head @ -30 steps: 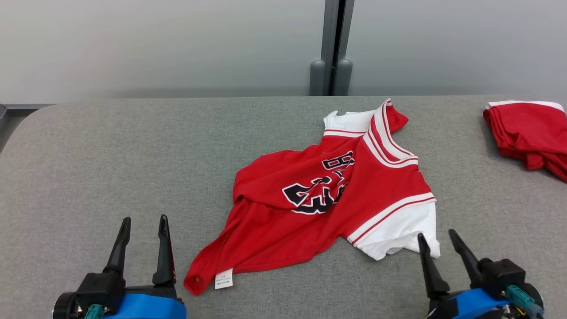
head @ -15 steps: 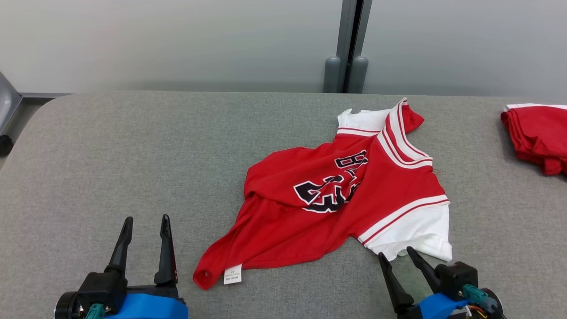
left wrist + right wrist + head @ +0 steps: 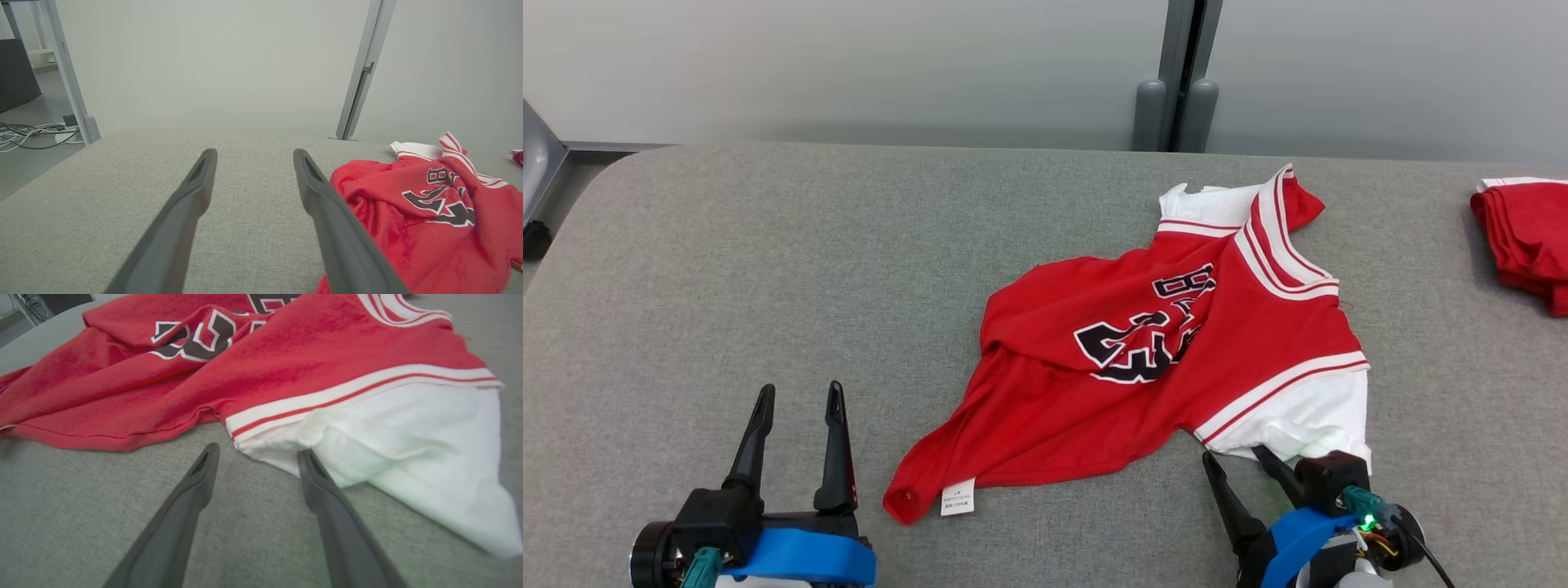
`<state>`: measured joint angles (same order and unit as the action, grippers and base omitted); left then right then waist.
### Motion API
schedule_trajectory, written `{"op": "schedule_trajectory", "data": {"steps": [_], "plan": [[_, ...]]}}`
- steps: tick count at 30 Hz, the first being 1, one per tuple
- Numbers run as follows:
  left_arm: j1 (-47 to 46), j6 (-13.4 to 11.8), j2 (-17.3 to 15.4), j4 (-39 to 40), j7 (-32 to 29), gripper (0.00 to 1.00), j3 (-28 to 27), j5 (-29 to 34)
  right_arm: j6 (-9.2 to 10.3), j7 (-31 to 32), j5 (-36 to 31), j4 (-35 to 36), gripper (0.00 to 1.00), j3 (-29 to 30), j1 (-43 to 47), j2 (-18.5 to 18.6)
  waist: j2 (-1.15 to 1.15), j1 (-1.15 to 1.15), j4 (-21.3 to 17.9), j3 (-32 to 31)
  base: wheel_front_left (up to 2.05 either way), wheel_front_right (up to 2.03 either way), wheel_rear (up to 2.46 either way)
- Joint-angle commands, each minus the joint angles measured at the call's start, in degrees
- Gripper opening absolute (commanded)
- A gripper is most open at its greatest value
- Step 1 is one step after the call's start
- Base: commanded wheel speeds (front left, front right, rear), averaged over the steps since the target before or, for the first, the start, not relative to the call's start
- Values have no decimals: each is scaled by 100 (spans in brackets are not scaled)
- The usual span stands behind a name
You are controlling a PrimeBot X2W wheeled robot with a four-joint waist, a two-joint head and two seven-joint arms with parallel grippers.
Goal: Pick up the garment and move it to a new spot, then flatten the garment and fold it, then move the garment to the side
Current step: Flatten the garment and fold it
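While the left gripper (image 3: 800, 389) and right gripper (image 3: 1232, 454) both stand spread and empty, nothing of the task looks done: pickup, flattening, folding and setting aside all remain. Just ahead of the right gripper lies the garment (image 3: 1143, 359), crumpled; the right wrist view reveals its white sleeve (image 3: 408, 428) edge bunched at one fingertip (image 3: 311, 471), whereas the head view shows another red cloth (image 3: 1523, 229) far beyond.

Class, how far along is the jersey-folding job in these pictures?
Done: nothing visibly; the jersey lies crumpled on the table. In hand: the open right pincer is at the edge of its white sleeve; the left pincer stands open, apart. Left: pick-up, moving, flattening, folding, setting aside.
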<state>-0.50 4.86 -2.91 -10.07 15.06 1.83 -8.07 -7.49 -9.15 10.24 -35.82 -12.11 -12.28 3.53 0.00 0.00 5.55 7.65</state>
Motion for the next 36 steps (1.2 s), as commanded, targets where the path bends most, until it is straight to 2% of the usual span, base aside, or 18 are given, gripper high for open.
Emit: {"op": "schedule_trajectory", "data": {"steps": [1,2,3,11,19,20,21,22,28,36], "plan": [[-113,-25,2,-4,15,100,4,-19,-1,-73,84,-132,49,-8,-123,-27,0,0,5,4,0,0,0],[-107,-33,3,-5,15,100,9,-21,-1,-115,108,-179,10,6,-169,-31,0,0,5,1,0,0,0],[-96,-34,3,-8,15,100,11,-24,-1,-157,135,-229,0,20,-197,-33,0,0,4,-8,0,0,0],[-13,-34,2,-22,15,100,14,-61,-1,-479,231,-489,0,49,-235,-54,0,0,-35,-77,0,0,0],[7,-52,3,-13,15,100,30,-92,-1,-603,277,-35,0,-70,165,-57,0,0,-95,-83,0,0,0],[8,-56,3,-14,15,100,30,-88,-1,-606,287,10,31,-78,213,-57,0,0,-107,-83,0,0,0],[7,-59,2,-15,15,100,29,-86,-1,-609,313,55,73,-72,250,-58,0,0,-120,-84,0,0,0],[12,-60,3,-15,15,100,28,-87,-1,-611,314,95,100,-57,281,-59,0,0,-133,-88,0,0,0],[77,-62,2,-18,15,100,-23,-67,-1,-610,297,586,100,110,441,-58,0,0,-227,-148,0,0,0],[233,-7,3,-17,15,100,-259,18,-1,-610,63,1944,100,757,999,74,0,0,-454,-387,0,0,0]]}}
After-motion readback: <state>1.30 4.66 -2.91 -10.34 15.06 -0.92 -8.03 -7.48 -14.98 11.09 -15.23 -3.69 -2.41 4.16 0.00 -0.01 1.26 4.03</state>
